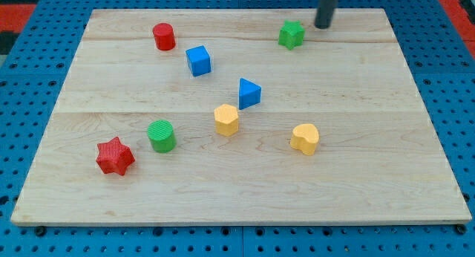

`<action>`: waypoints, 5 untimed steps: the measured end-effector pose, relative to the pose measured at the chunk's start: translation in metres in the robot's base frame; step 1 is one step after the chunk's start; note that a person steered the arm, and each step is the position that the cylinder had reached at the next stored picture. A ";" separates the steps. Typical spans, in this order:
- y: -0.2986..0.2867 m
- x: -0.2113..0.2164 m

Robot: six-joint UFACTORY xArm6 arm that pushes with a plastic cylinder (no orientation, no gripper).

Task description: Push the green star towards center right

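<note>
Up top, my tip [323, 26] just right of green star [292, 35], rod cut off by frame, no end effector visible.

Single camera, raised, beyond desk [245, 197] near edge, tilted down toward far edge. Mid distance: all four desk corners in frame, far edge narrower. No second view.

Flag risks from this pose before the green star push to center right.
1. My tip sits up-right of the green star, toward the view's top. A push from here would likely drive it down-left, away from center right.
2. Repositioning around the star could clip it, since the gap looks small.
3. The star lies near the board's top edge; a glancing contact might spin it or slide it off.
</note>
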State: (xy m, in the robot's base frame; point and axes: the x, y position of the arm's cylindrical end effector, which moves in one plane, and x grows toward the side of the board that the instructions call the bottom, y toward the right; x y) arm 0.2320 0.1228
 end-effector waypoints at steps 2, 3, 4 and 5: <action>-0.056 0.056; -0.034 0.090; -0.012 0.105; -0.054 0.119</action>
